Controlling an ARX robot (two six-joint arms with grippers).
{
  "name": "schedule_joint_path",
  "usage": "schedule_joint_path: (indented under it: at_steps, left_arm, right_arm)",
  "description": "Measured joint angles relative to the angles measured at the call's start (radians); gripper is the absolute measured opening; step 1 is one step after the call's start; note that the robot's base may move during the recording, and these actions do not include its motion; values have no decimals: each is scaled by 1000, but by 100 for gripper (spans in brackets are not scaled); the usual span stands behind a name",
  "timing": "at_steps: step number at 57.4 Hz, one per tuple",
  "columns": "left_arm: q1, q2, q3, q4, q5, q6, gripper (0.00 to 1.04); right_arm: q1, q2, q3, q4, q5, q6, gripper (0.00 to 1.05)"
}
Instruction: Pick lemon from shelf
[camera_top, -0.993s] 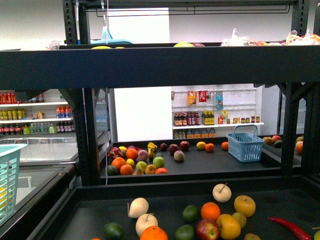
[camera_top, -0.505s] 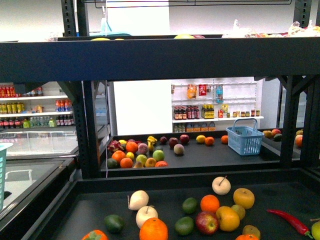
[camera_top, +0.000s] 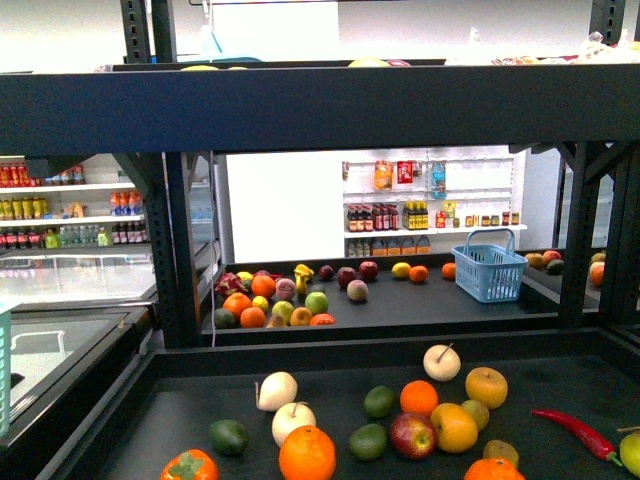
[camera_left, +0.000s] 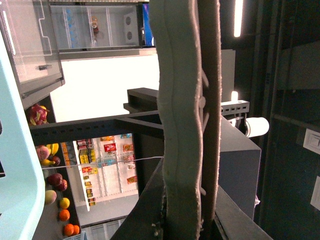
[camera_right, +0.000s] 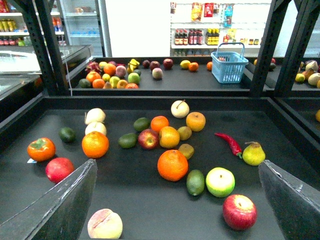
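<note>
Fruit scattered on the shelf (camera_top: 250, 415), pear rightmost, basket (camera_top: 489, 268) on rack behind.

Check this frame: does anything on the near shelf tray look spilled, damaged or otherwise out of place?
Nothing looks spilled or damaged. The one odd item is a red chili pepper lying among round fruit on the shelf tray, beside a pear. The fruit lies loose and scattered, not tipped from any container.

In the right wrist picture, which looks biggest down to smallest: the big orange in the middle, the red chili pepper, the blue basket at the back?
As they appear there:
1. Blue basket, largest though farthest away.
2. Orange, and nearness to the camera enlarges it.
3. Red chili pepper, long but thin.
</note>
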Motion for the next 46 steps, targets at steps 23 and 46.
schedule_joint_path:
  at_steps: [23,46]
  left_arm:
    - [21,-27,-66,16,28,32,24]
    - [14,-92,-99,-90,68,123,94]
  right_arm:
    - [0,0,0,0,0,0,97]
    - [0,0,0,0,0,0,97]
